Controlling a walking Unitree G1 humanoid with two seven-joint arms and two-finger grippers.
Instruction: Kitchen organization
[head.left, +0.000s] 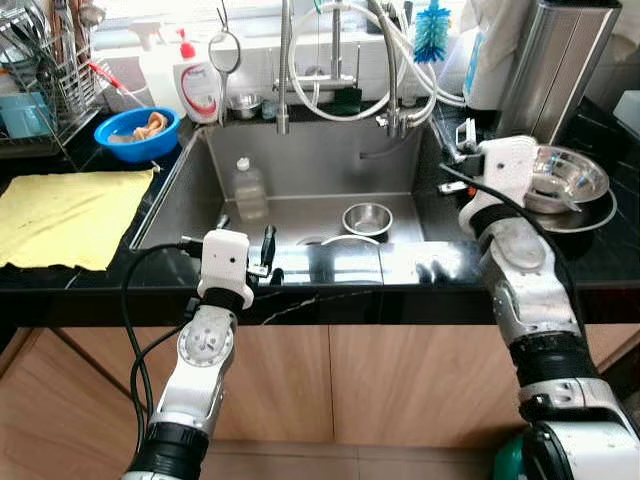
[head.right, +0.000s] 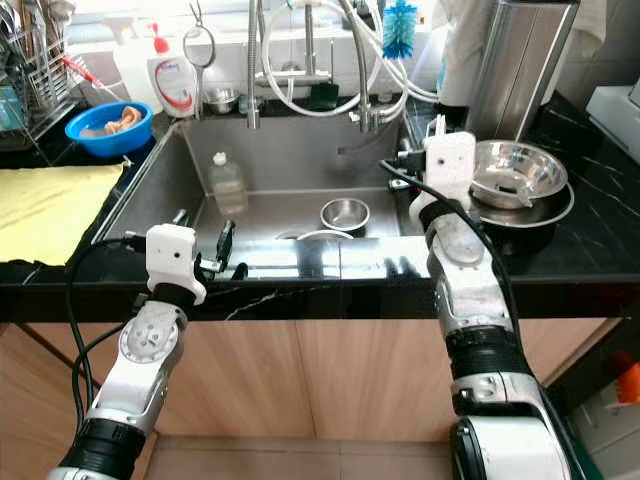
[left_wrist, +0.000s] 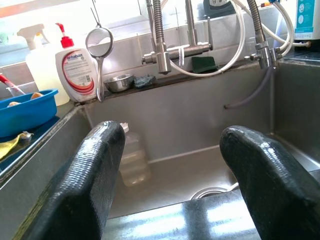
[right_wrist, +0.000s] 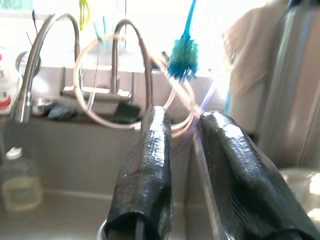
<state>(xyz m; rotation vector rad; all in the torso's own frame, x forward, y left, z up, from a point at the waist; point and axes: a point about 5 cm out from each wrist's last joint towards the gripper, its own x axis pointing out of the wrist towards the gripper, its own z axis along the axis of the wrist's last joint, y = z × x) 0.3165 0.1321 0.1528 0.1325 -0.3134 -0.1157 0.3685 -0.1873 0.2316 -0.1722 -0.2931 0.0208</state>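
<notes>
A small steel bowl (head.left: 367, 218) sits on the floor of the steel sink (head.left: 330, 160), with a clear plastic bottle (head.left: 248, 190) standing upright at the sink's left side. My left gripper (head.left: 245, 232) hovers over the sink's front edge, open wide with nothing between its fingers (left_wrist: 95, 175); the bottle (left_wrist: 132, 162) lies ahead of it. My right gripper (head.left: 458, 160) is at the sink's right rim beside stacked steel bowls (head.left: 565, 178) on the counter. Its fingers (right_wrist: 150, 165) stand a narrow gap apart and hold nothing.
Two spring faucets (head.left: 285, 60) with hoses arch over the sink. A blue bowl (head.left: 137, 133), soap bottle (head.left: 200, 88), dish rack (head.left: 40, 70) and yellow cloth (head.left: 70, 215) occupy the left counter. A tall steel canister (head.left: 560, 65) and blue brush (head.left: 432, 30) stand back right.
</notes>
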